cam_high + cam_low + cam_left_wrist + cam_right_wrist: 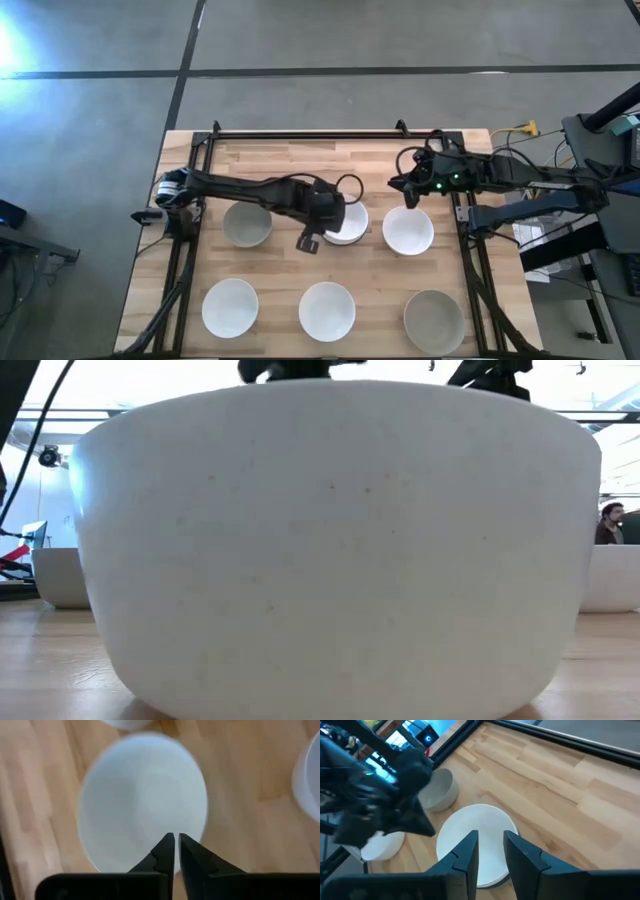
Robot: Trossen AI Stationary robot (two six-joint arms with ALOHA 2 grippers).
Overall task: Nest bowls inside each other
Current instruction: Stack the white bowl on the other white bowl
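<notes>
Left claw (309, 243) shut above wooden table (290, 165), grey floor (90, 120) around

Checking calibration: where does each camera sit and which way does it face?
High: above the table, straight down; both arms show.
Low: table height, level; front bowl fills it, arm bits on top.
Left wrist: down past the shut left gripper onto a white bowl.
Right wrist: past the open right gripper at the stack, left arm beyond.
Shared: high and right wrist both show the stack.
</notes>
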